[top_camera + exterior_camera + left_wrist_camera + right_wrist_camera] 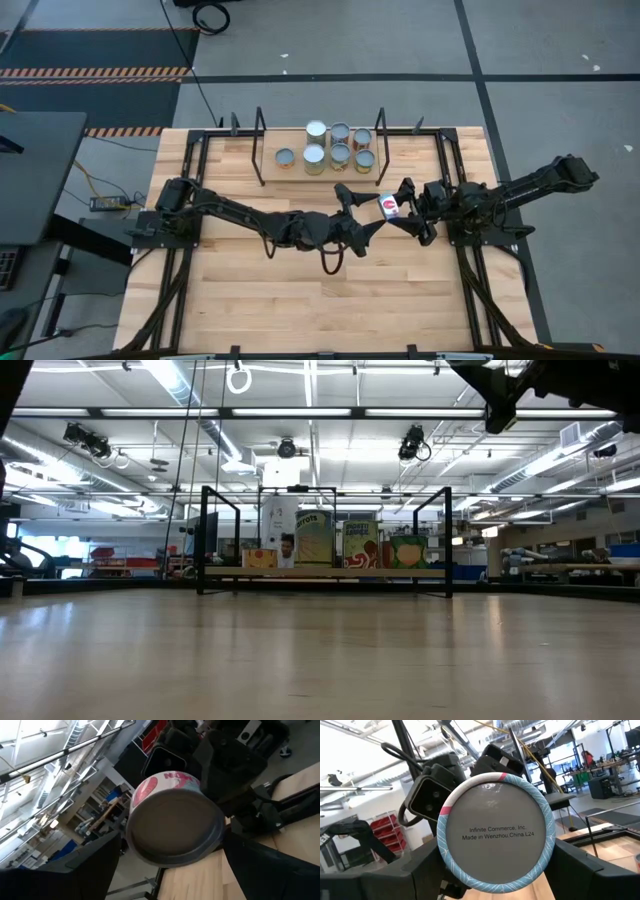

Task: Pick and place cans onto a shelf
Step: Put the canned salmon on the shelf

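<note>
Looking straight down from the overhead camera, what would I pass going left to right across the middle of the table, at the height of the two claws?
Left arm's base → left gripper → a can lifted off the table between the two grippers → right gripper, gripping that can → right arm's base.

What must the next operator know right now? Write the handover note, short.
Right claw: shut on a red-and-white can, held in the air over mid-table.
Left claw: open around the same can's other end, apparently not gripping.
Shelf: at the table's far edge, seven cans standing on it.
Done: seven placed.
Left: set the held can on the shelf.
</note>
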Controlling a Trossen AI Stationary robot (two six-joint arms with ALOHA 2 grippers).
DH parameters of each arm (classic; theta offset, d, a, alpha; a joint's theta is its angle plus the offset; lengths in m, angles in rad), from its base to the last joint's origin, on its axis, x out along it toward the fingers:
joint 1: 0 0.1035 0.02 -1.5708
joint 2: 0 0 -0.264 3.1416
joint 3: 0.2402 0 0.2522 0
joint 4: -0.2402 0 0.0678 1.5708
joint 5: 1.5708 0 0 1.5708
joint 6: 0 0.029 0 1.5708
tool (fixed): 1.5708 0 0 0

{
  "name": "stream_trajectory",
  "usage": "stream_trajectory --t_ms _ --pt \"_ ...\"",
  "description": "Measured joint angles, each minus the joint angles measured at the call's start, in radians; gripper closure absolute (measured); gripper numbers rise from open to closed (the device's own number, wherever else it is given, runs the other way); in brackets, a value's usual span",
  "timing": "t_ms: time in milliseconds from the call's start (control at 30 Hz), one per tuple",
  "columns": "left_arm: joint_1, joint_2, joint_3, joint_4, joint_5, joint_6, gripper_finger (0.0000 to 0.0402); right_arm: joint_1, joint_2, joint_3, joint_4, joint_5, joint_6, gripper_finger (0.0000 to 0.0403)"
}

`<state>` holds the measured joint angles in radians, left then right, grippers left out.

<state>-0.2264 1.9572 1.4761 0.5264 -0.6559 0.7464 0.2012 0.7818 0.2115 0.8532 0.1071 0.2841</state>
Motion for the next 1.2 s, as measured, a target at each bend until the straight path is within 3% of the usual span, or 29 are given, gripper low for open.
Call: stream_trajectory --t_ms 133,433,767,967,1200 --pt "0.000 0.000 0.000 0.031 0.006 0.000 0.0047 0.000 0.000 0.000 0.009 0.001 -0.001 0.0113" --pt "0.050 0.000 0.001 0.094 0.178 -0.002 0.0047 -0.001 0.013 0.000 0.089 0.003 0.003 0.0113" --pt "0.061 0.000 0.001 0.076 0.193 0.026 0.0047 -0.001 0.021 0.000 0.113 -0.011 -0.001 0.0113" --pt "0.087 0.000 0.001 0.075 0.313 -0.007 0.0047 -0.001 0.045 0.000 0.119 -0.008 0.004 0.0113" --pt "0.095 0.000 0.001 0.076 0.313 -0.024 0.0064 -0.001 0.046 0.000 0.142 0.001 -0.006 0.0113"
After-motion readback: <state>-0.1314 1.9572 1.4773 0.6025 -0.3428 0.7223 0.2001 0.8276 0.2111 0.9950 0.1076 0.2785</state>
